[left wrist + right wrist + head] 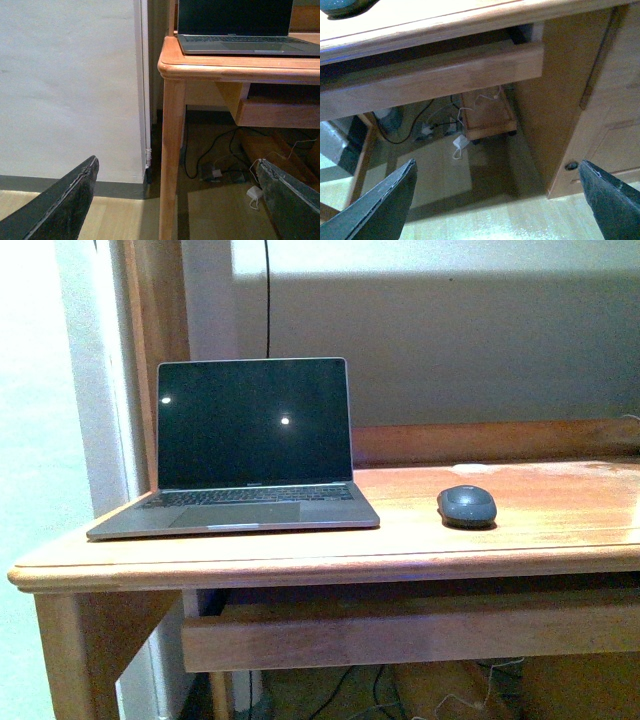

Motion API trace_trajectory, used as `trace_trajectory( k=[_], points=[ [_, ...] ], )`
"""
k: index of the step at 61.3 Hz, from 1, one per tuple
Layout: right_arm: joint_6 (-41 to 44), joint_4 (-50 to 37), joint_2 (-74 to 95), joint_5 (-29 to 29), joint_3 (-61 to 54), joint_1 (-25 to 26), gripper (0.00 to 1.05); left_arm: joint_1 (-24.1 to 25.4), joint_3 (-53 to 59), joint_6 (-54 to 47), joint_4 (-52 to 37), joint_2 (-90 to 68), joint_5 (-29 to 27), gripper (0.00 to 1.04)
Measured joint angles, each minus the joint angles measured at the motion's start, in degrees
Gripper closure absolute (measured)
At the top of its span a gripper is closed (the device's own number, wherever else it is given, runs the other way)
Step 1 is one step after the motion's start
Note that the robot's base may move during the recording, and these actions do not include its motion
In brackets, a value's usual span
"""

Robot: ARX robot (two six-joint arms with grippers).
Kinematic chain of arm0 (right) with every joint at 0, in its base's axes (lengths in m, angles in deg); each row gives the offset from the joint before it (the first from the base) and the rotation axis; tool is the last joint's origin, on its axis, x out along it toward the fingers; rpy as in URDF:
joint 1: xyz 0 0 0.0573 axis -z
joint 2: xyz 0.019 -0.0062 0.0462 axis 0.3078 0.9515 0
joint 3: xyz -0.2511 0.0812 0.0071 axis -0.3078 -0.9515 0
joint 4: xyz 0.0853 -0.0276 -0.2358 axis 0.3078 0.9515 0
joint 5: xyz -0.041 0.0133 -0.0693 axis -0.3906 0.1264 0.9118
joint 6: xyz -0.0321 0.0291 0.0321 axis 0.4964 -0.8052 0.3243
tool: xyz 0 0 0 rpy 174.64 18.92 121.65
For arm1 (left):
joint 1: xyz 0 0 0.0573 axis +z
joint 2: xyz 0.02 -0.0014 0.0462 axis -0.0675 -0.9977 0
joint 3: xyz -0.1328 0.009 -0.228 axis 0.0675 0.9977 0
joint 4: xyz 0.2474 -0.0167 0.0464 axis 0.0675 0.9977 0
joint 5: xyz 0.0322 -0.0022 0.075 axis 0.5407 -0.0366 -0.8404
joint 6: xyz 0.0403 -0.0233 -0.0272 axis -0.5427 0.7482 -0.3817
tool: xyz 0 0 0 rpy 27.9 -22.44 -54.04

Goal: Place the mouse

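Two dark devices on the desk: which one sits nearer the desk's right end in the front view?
The mouse, the small domed grey oval. The laptop, open with a dark screen, stands at the left end of the wooden desk; neither touches the other.

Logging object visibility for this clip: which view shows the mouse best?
The front view: the whole mouse sits unobstructed on the desk, right of the laptop. The right wrist view catches only its edge; the left wrist view misses it.

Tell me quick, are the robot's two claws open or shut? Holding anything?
Left gripper: open, holding nothing.
Right gripper: open, holding nothing; the mouse sits on the desk.
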Motion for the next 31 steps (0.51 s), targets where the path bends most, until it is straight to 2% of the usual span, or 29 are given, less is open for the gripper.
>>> trace_trajectory(
  k=[3,5,8,12,20,24,26,31],
  points=[
    [-1.44,9.29,-10.84,-3.26,-1.97,2.78,0.07,0.0,0.0,0.0,0.0,0.0,0.0,0.08],
    [-2.62,13.31,-15.39,-3.45,-2.4,3.13,0.07,0.0,0.0,0.0,0.0,0.0,0.0,0.08],
    [-3.96,17.66,-22.14,-1.42,-3.13,1.7,0.07,0.0,0.0,0.0,0.0,0.0,0.0,0.08],
    [-6.82,19.02,-26.97,2.64,-3.32,-3.21,0.07,0.0,0.0,0.0,0.0,0.0,0.0,0.08],
    [-11.45,18.84,-29.31,11.76,-6.45,-16.28,0.07,0.0,0.0,0.0,0.0,0.0,0.0,0.08],
    [-12.09,17.2,-30.12,15.19,-8.09,-20.87,0.08,0.0,0.0,0.0,0.0,0.0,0.02,0.08],
    [-9.6,12.63,-32.11,16.59,-10.47,-23.06,0.14,0.0,0.0,0.0,0.0,0.0,-0.02,0.08],
    [-1.33,7.63,-35.06,15.65,-12.81,-23.65,0.27,0.0,0.0,0.0,0.0,0.0,0.0,0.08]
  ],
)
